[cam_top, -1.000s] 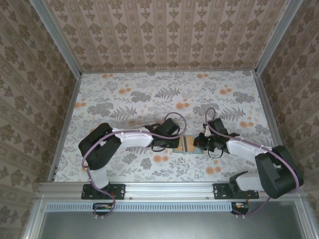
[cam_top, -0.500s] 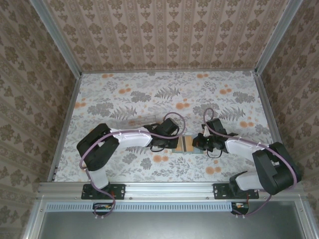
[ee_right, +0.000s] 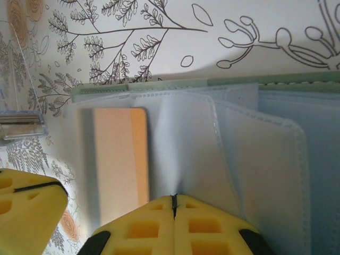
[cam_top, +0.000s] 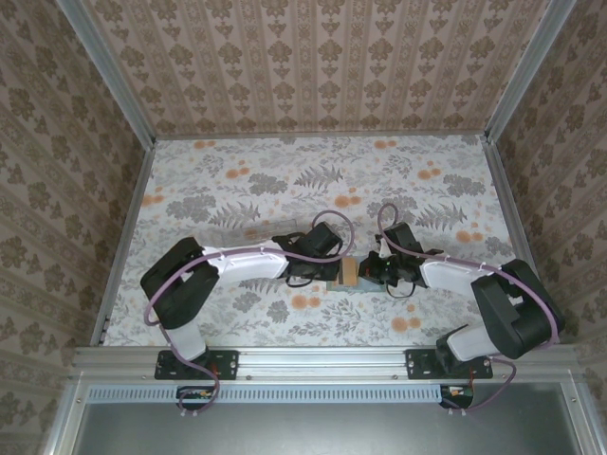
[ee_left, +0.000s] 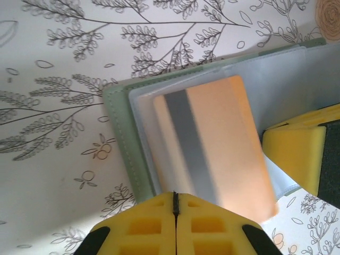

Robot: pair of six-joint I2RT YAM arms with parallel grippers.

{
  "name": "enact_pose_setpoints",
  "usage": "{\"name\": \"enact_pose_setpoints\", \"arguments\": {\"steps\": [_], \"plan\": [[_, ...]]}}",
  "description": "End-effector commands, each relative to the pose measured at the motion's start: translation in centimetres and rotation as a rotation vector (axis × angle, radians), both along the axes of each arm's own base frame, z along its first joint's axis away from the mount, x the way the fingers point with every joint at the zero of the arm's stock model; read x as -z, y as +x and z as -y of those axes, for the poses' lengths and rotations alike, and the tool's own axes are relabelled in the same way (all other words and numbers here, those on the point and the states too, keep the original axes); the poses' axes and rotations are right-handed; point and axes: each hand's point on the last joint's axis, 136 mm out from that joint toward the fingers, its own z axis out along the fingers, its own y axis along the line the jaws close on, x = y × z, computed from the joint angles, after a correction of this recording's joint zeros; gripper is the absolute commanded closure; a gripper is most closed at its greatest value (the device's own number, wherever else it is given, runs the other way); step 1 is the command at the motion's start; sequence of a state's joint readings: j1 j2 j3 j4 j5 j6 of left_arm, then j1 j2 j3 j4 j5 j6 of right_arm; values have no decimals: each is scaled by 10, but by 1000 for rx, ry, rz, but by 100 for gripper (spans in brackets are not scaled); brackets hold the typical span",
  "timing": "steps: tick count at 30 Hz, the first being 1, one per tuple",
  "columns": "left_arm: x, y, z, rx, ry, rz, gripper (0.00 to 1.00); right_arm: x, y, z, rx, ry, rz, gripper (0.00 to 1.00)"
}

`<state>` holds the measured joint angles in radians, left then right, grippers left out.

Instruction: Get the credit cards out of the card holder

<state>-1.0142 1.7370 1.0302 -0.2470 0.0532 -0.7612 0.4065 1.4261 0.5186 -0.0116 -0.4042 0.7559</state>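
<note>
Operator: Where is the work at this moment?

Trainer: On the bench [cam_top: 285,180], about the middle and toward the near side, the card holder [ee_left: 119,133] lies open between the two arms. The tan-orange card [ee_left: 223,143] with the dark stripe sits part way out of a clear pocket, in the part of the holder next to the left tool [ee_left: 175,212].

Operator: And how do the tools stand?

Trainer: The left tool has its fingers together over the pocketed part of the card, by the dark stripe. I cannot tell if the pocket is pinched between them or only touched. The right tool [ee_right: 173,212] also has its fingers together, on the clear pocket leaves just beside the card. It seems to be about to take the card by its free edge.

Operator: So the step is to bring this card free. How to do it well?

Trainer: I think the card should be drawn straight along its pocket, in the line in which it sticks out, low and flat over the bench. If it is lifted too early, the soft pocket may bend and grip it. The left tool should press steadily, or the whole holder may slide with the card. Mind also the clear plastic case [ee_right: 21,119], to the left and a little farther, and lay the card apart from it.
</note>
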Motion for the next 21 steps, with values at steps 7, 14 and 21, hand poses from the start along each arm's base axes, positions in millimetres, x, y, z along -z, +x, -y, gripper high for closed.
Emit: {"name": "enact_pose_setpoints", "arguments": {"steps": [7,14,21], "plan": [[-39,8,-8,5,5,107,93,-21,3,3,10,-15,56,86],[-18,2,17,60,-36,47,97,-32,5,-8,3,67,83,82],[11,-3,16,53,-9,-5,98,-27,3,-14,-4,105,62,76]]}}
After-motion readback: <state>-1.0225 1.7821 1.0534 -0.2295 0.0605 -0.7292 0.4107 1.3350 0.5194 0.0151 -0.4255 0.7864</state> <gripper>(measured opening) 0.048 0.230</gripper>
